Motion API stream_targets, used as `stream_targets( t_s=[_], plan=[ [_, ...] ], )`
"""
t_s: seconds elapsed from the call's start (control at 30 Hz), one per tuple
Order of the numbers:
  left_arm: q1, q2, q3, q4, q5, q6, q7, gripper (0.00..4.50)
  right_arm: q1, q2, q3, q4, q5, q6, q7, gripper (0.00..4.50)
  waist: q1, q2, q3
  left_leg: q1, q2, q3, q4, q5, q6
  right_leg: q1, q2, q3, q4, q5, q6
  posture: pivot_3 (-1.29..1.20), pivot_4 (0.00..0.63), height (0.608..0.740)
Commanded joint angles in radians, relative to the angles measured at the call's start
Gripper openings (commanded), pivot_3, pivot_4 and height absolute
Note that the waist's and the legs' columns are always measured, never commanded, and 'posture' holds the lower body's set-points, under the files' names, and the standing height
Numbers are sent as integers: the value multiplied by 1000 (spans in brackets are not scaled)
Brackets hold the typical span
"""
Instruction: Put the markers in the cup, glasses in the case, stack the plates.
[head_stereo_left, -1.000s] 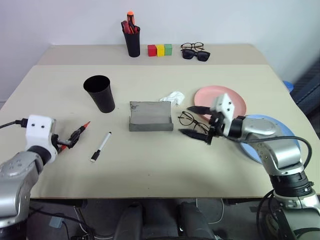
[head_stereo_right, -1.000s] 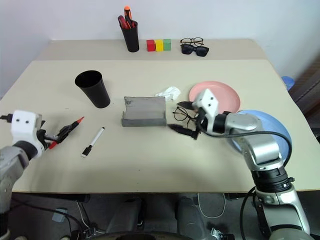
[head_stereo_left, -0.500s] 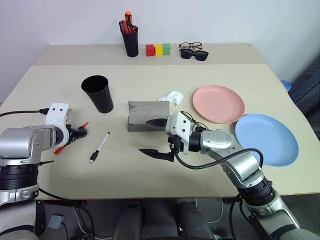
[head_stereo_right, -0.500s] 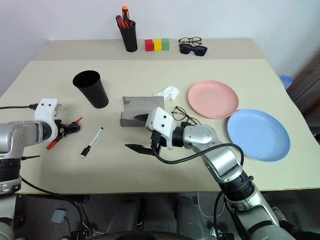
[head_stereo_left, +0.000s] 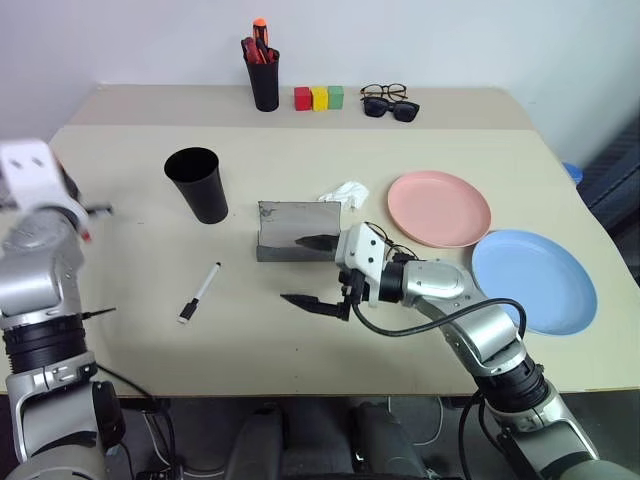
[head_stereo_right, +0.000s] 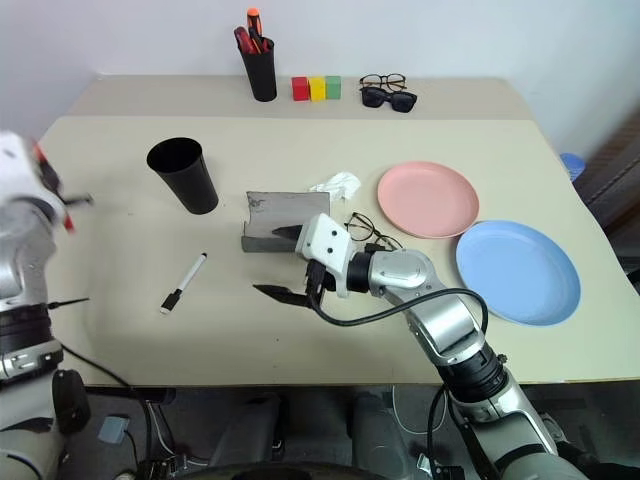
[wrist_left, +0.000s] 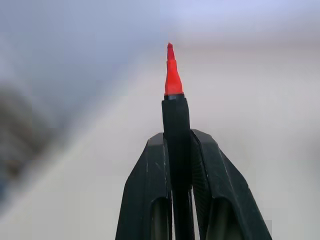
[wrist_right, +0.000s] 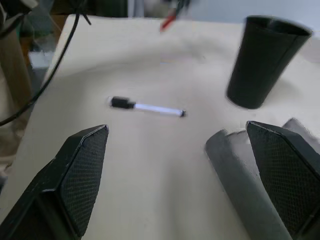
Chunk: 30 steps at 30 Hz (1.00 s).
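red marker (wrist_left: 174, 115) pinched, left gripper (wrist_left: 179, 150) raised (tip forward) — right gripper (head_stereo_left: 312, 270) level, agape

Red-tipped marker (wrist_left: 176, 130) in left claw (wrist_left: 179, 145)

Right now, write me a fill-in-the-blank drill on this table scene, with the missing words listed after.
1. The left claw is shut on the ____ marker.
2. The white marker lies on the ____.
3. The grey case stands ____.
4. The pink plate and blue plate are not yet ____.

Missing words: red; table; open; stacked
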Motion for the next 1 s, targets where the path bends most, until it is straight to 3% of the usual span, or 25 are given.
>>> stream_targets(
  t_s=[0.03,0.27,0.53,0.77,1.0],
  plan=[
    [-58,-36,-39,-70,11,-236,-35,33,-63,72,-62,30,6,-64,-72,4500,2,0,0,-2,0,0,1,0,0,-2,0,-1,0,0,0,0,150,740],
    [-120,-160,-200,38,73,-461,-89,33,-154,229,-153,116,36,13,-259,4500,-3,0,0,-3,-1,-1,1,1,-1,-3,3,-2,1,1,0,0,150,740],
    [-133,-253,-249,202,90,-596,-93,33,-135,254,-141,99,24,2,-295,4500,-8,0,0,-4,-1,1,0,1,-1,-6,4,-2,3,1,0,0,150,740],
    [-66,-300,-260,228,117,-626,-70,33,-118,251,-144,83,22,-25,-301,4500,-9,0,0,-4,-1,1,1,1,-1,-5,4,-2,4,1,0,0,150,740],
    [-41,-315,-242,206,125,-620,-32,3300,-122,248,-140,87,24,-39,-294,4500,-7,0,0,-4,-1,0,1,1,-1,-6,4,-2,4,1,0,0,150,740]
  ],
)
